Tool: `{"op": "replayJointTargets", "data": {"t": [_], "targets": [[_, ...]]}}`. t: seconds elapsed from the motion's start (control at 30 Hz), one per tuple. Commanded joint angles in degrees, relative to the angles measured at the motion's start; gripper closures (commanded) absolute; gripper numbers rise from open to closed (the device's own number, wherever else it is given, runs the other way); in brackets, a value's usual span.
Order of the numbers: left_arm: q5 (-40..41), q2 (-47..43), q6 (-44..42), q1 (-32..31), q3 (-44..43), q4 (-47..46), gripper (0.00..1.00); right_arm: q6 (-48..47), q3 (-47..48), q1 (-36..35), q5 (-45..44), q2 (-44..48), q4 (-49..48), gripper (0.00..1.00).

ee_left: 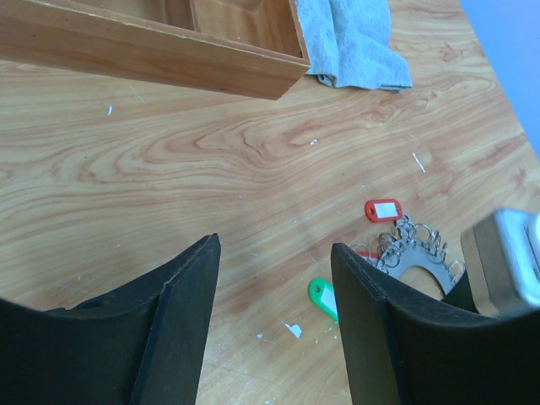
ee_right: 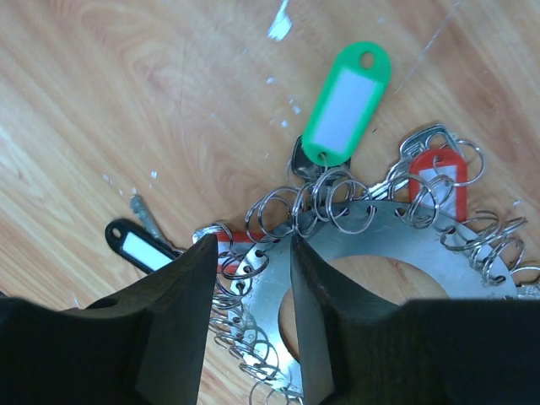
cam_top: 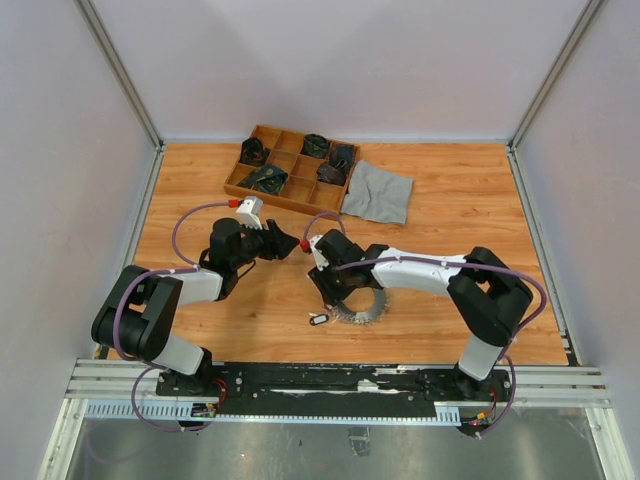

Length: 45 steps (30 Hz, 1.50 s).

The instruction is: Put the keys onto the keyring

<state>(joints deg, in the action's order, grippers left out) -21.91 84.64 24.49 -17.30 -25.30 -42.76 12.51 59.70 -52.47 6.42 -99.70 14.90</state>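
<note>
The keyring (ee_right: 405, 236) (cam_top: 362, 305) is a flat metal disc with a round hole, its rim hung with many small split rings. It lies on the wood in front of the right arm. Keys with a green tag (ee_right: 346, 105) and a red tag (ee_right: 439, 181) hang at its edge. A black-tagged key (ee_right: 139, 247) lies beside it. My right gripper (ee_right: 251, 243) straddles the disc's band, one finger outside the rim and one in the hole, jaws apart. My left gripper (ee_left: 274, 245) hovers open and empty to the left, with the green tag (ee_left: 322, 297) by its right finger.
A wooden compartment tray (cam_top: 290, 165) with dark items stands at the back. A grey cloth (cam_top: 380, 192) lies to its right. One small tagged key (cam_top: 319, 320) lies just left of the keyring. White scraps dot the wood.
</note>
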Motion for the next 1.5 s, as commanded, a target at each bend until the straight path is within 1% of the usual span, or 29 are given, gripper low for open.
{"op": "replayJointTargets", "data": {"t": [0.0, 0.17, 0.27, 0.3, 0.33, 0.43, 0.47, 0.53, 0.6, 0.67, 0.73, 0.83, 0.93, 1.17, 1.27, 1.4, 1.47], "targets": [[-0.2, -0.3, -0.8, 0.5, -0.7, -0.2, 0.40, -9.1, -5.1, -1.3, 1.8, 1.5, 4.5, 0.62], [-0.6, 0.2, -0.7, 0.6, -0.9, -0.5, 0.40, -16.3, -8.5, -1.9, 5.5, 4.8, 7.0, 0.69], [-0.7, 0.1, -0.7, 0.5, -1.0, -0.3, 0.40, -18.1, -10.8, -2.6, 8.8, 8.0, 6.0, 0.74], [-0.6, 0.0, -0.7, 0.5, -1.0, -0.2, 0.40, -18.1, -11.6, -2.9, 8.6, 9.3, 5.4, 0.73], [-0.6, 0.0, -0.8, 0.6, -1.0, -0.2, 0.40, -17.6, -11.9, -2.9, 7.1, 10.4, 5.0, 0.69], [-0.7, 0.2, -0.7, 0.5, -1.0, -0.3, 0.40, -16.2, -12.6, -3.0, 2.5, 14.1, 3.5, 0.46], [-0.7, 0.1, -0.7, 0.5, -1.0, -0.3, 0.40, -14.9, -12.8, -2.8, 0.0, 15.4, 2.8, 0.41], [-0.6, 0.0, -0.7, 0.5, -1.0, -0.2, 0.40, -11.8, -13.7, -2.6, -3.9, 18.1, 0.6, 0.34], [-0.6, 0.0, -0.7, 0.5, -0.9, -0.2, 0.40, -6.2, -14.0, -0.7, -5.9, 19.7, -1.0, 0.32], [-0.6, -0.1, -0.7, 0.5, -0.8, -0.3, 0.40, 1.3, -13.9, 1.7, -5.1, 19.6, -1.4, 0.32], [-0.5, -0.1, -0.8, 0.5, -0.9, -0.3, 0.40, 6.0, -13.1, 3.2, -4.4, 18.1, -1.1, 0.33], [-0.5, -0.2, -0.7, 0.5, -0.8, -0.2, 0.40, 9.4, -9.3, 3.5, -4.2, 14.0, 1.6, 0.33], [-0.4, -0.1, -0.8, 0.5, -0.9, -0.2, 0.40, 11.7, -7.8, 3.5, -3.4, 11.2, 2.1, 0.33], [-0.4, 0.0, -0.7, 0.5, -0.9, -0.2, 0.40, 12.4, -5.9, 3.5, -1.3, 7.3, 1.2, 0.39], [-0.3, -0.1, -0.7, 0.5, -0.8, -0.2, 0.40, 11.4, -4.9, 3.4, -1.1, 5.7, 2.0, 0.44], [-0.4, -0.1, -0.8, 0.5, -0.8, -0.2, 0.40, 9.3, -4.1, 3.3, -0.5, 4.0, 2.9, 0.54], [-0.3, 0.0, -0.8, 0.5, -0.9, -0.2, 0.40, 8.3, -3.8, 3.1, 0.2, 3.1, 3.3, 0.57]]}}
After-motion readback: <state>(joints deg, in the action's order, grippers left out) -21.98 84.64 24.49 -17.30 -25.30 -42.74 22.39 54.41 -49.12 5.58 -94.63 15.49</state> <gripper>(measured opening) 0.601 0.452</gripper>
